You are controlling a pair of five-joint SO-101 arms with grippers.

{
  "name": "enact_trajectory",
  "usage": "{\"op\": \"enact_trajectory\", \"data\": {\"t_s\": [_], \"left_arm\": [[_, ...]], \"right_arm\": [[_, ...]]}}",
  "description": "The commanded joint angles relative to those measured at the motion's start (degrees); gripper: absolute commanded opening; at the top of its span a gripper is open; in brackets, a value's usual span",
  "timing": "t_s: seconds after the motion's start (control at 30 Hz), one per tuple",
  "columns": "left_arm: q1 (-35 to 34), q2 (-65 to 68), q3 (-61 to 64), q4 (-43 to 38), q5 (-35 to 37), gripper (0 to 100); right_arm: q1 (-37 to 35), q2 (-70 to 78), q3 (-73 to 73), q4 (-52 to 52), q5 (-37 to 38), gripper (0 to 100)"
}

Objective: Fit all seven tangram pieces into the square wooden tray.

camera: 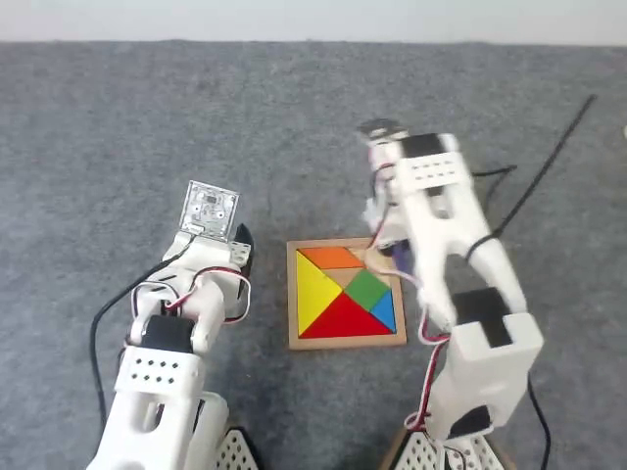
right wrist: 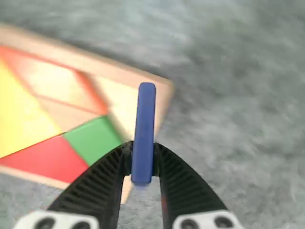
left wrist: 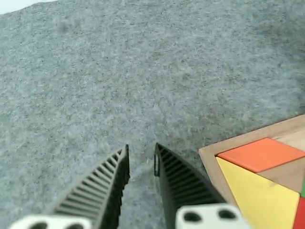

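The grey felt-covered table (camera: 147,117) lies open beyond and left of the square wooden tray (camera: 292,299). The left tool (left wrist: 141,148), fingers slightly parted, stands just beside its far left corner. The white right arm (camera: 446,225) overhangs the tray's right edge, and the right tool (right wrist: 143,151) clamps a flat blue piece (right wrist: 145,114) on edge above the far right corner.

Lab or robotics test bench, I reckon, not a home. Grey felt (camera: 108,127) covers the whole table, w/ a pale strip of wall (camera: 294,18) behind. Two white plastic arms (camera: 167,343) stand at the near edge, wires exposed, a black cable (camera: 558,143) trailing loose. Bare circuit board (camera: 209,211) on one wrist. Tray (camera: 292,294) sits btwn them. Can't tell more abt the room.
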Motion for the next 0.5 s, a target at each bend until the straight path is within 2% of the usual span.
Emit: {"op": "enact_trajectory", "data": {"t_s": [0.0, 0.13, 0.33, 0.47], "left_arm": [[0.1, -0.4, -0.7, -1.6, -2.0, 9], [2.6, -0.4, -0.4, -1.2, -2.2, 9], [2.9, -0.6, 0.0, -1.4, -2.2, 9], [2.9, -0.7, 0.0, -1.4, -2.2, 9]], "right_arm": [[-5.4, -6.2, 0.8, -1.9, 2.9, 0.8], [-6.7, -6.8, 2.7, -6.1, 6.1, 0.8], [-6.9, -6.8, 7.8, -8.7, 6.7, 0.8], [-7.0, -7.0, 12.3, -11.3, 9.8, 0.8]]}}
